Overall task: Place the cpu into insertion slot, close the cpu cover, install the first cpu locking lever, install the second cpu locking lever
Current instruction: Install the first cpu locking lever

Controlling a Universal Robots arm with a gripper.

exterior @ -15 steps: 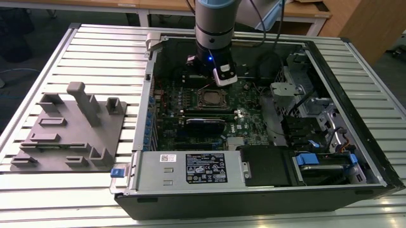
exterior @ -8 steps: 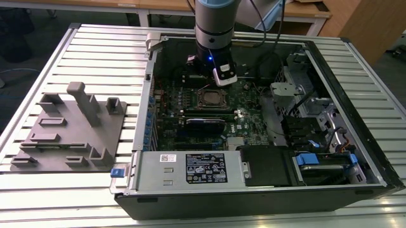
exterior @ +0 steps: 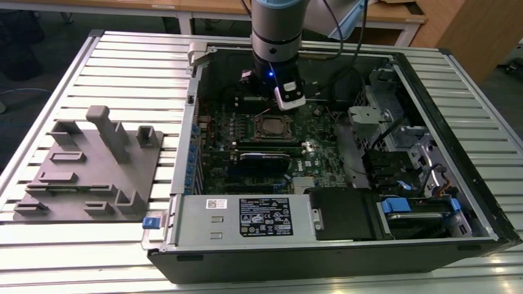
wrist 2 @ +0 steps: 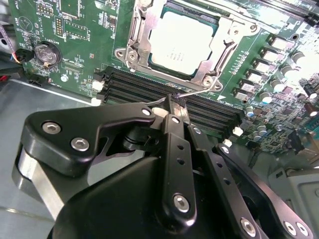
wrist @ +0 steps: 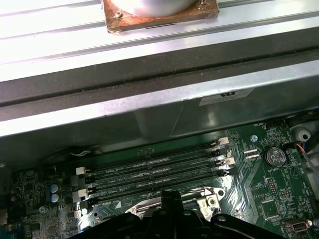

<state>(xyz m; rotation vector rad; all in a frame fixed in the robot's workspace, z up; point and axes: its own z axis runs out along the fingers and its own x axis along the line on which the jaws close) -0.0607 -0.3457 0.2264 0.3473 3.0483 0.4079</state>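
Observation:
The cpu [wrist 2: 182, 42], a silvery square chip, lies in the insertion slot [exterior: 274, 127] on the green motherboard. The cpu cover [wrist 2: 137, 47] is folded down around it as a metal frame. A thin wire locking lever [wrist 2: 202, 90] runs along the socket's edge beside the memory slots. My gripper [wrist 2: 175, 101] is shut, its black fingertips [wrist: 168, 198] together right on that wire, which crosses under them rather than between them. In the exterior view the gripper [exterior: 290, 101] hangs just behind the socket, inside the open case.
Long black memory slots [wrist: 154, 172] lie beside the socket, with a coin battery [wrist: 274, 157] further along the board. The case walls [exterior: 196, 122], a drive cage [exterior: 408, 153] and the power supply [exterior: 245, 214] hem the board in. A grey fixture plate [exterior: 90, 165] sits on the exterior view's left.

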